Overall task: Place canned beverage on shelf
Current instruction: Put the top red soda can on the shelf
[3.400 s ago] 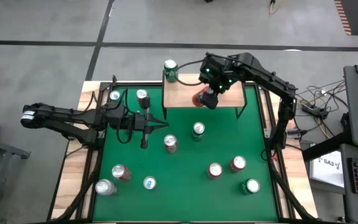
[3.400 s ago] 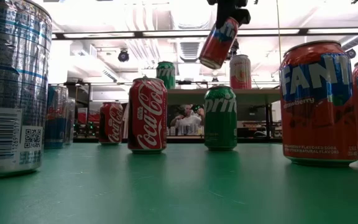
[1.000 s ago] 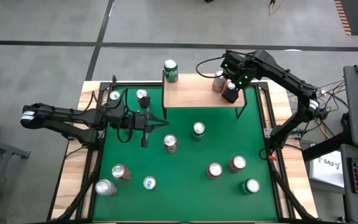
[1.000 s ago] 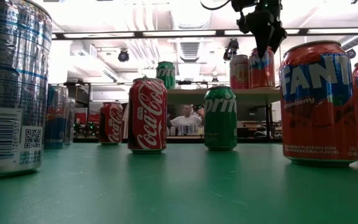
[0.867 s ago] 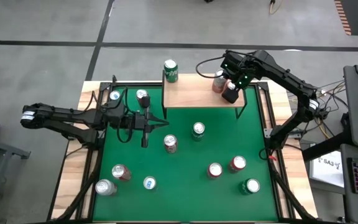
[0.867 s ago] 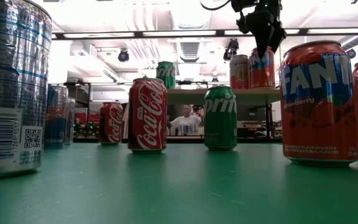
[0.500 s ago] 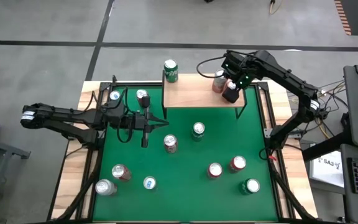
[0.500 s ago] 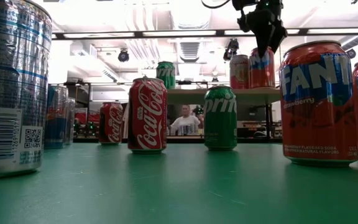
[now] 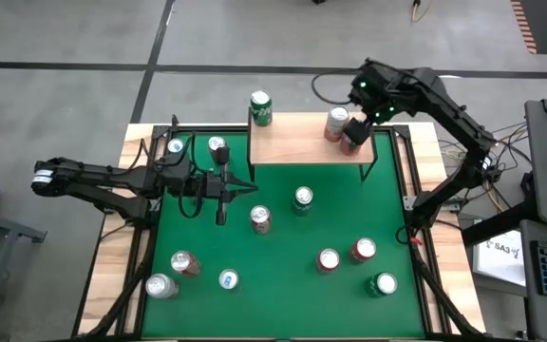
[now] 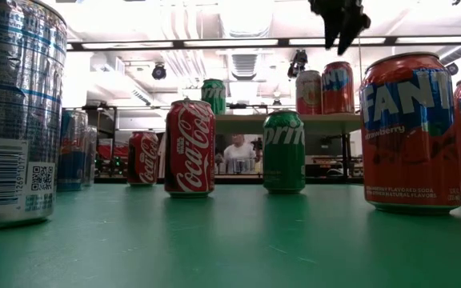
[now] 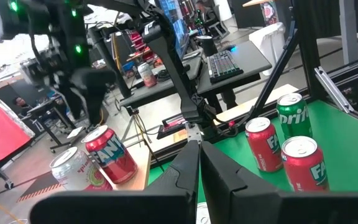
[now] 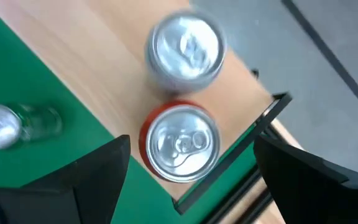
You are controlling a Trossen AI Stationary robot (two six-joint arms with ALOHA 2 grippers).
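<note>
The shelf (image 9: 292,144) stands at the table's far edge, its wooden board on thin black legs. A red Fanta can (image 12: 180,142) stands upright on the board near its right corner, next to a pale can (image 12: 186,48). A green can (image 9: 261,107) stands at the board's far left corner. My right gripper (image 12: 191,143) is open above the red can, one finger on either side and clear of it; in the low view it (image 10: 340,24) hangs above the can (image 10: 338,86). My left gripper (image 11: 199,157) is shut and empty over the table's left part (image 9: 228,190).
Several cans stand upright on the green felt: a Sprite can (image 9: 302,199) in front of the shelf, a red one (image 9: 260,218), others toward the near edge (image 9: 329,258) and left (image 9: 217,148). The shelf's black leg (image 9: 367,169) stands at its near right corner.
My right gripper has let go of the red can and is now farther to the right and a little nearer the table's far edge. The red can stays upright on the shelf beside the pale can.
</note>
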